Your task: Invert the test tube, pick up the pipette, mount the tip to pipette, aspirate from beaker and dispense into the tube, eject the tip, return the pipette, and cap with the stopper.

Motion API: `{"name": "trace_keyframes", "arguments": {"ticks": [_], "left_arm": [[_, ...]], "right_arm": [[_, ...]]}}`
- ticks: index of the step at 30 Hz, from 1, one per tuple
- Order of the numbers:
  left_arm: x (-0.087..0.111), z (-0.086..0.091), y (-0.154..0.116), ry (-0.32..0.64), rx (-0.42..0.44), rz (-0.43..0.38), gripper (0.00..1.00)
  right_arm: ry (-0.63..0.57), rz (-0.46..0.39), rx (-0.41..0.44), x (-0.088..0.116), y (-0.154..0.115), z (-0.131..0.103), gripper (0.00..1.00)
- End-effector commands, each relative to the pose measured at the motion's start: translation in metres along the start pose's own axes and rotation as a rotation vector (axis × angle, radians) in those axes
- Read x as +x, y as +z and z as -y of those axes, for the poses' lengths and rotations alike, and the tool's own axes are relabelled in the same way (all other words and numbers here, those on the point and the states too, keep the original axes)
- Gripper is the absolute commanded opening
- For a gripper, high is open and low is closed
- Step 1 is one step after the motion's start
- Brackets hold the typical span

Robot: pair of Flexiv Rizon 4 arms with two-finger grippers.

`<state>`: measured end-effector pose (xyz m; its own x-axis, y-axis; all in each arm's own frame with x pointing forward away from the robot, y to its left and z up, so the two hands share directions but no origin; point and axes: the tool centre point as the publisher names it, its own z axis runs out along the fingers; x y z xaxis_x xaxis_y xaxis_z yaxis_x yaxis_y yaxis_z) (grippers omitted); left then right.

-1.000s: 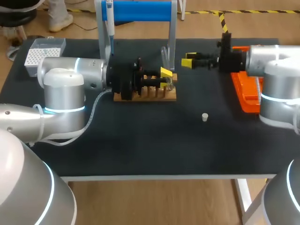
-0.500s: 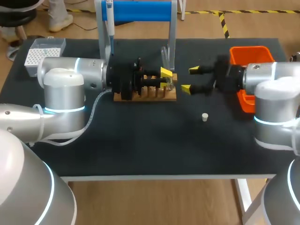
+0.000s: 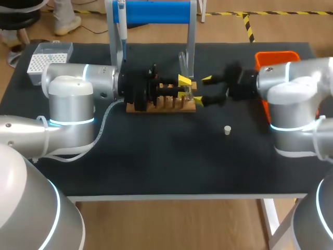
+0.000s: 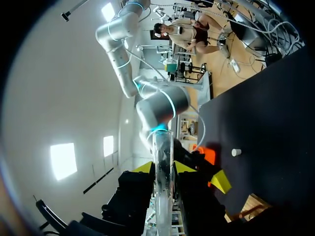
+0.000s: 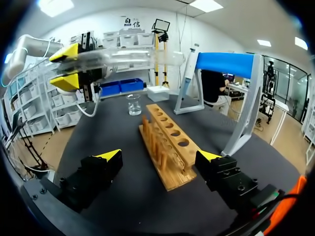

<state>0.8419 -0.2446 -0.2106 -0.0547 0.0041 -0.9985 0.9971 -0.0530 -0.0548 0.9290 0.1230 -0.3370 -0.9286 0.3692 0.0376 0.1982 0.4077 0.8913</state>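
Observation:
My left gripper (image 3: 184, 87) is shut on a clear test tube (image 3: 183, 60), held level above the right end of the wooden rack (image 3: 166, 104). In the left wrist view the tube (image 4: 161, 147) runs out between the yellow tips of my left gripper (image 4: 163, 169). My right gripper (image 3: 203, 89) stands open and empty just right of the rack, a little short of the tube. From the right wrist its gripper (image 5: 160, 157) straddles the near end of the rack (image 5: 167, 135), with the tube (image 5: 128, 58) and left gripper (image 5: 66, 66) above. The pipette (image 3: 121, 23) hangs on the blue stand (image 3: 156, 13). A small white stopper (image 3: 227, 129) lies on the mat.
An orange bin (image 3: 276, 57) sits at the back right behind my right arm. The white tip box (image 3: 49, 57) is at the back left. A beaker (image 5: 133, 104) stands past the far end of the rack.
My right arm came down and turned just right of the rack, its gripper staying open. The left arm and the tube did not move.

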Motion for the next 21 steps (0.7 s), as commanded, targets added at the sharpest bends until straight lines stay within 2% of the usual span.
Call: {"name": "trace_keyframes", "arguments": {"ticks": [1,9,21], "left_arm": [[0.001,-0.001,0.001,0.003,0.001,0.004,0.00],[0.001,-0.001,0.001,0.003,0.001,0.004,0.00],[0.001,-0.001,0.001,0.003,0.001,0.004,0.00]], "right_arm": [[0.001,-0.005,0.039,-0.005,0.020,0.001,1.00],[0.007,-0.009,0.047,-0.003,0.033,0.003,1.00],[0.016,0.002,0.045,-0.005,0.038,0.003,1.00]]}}
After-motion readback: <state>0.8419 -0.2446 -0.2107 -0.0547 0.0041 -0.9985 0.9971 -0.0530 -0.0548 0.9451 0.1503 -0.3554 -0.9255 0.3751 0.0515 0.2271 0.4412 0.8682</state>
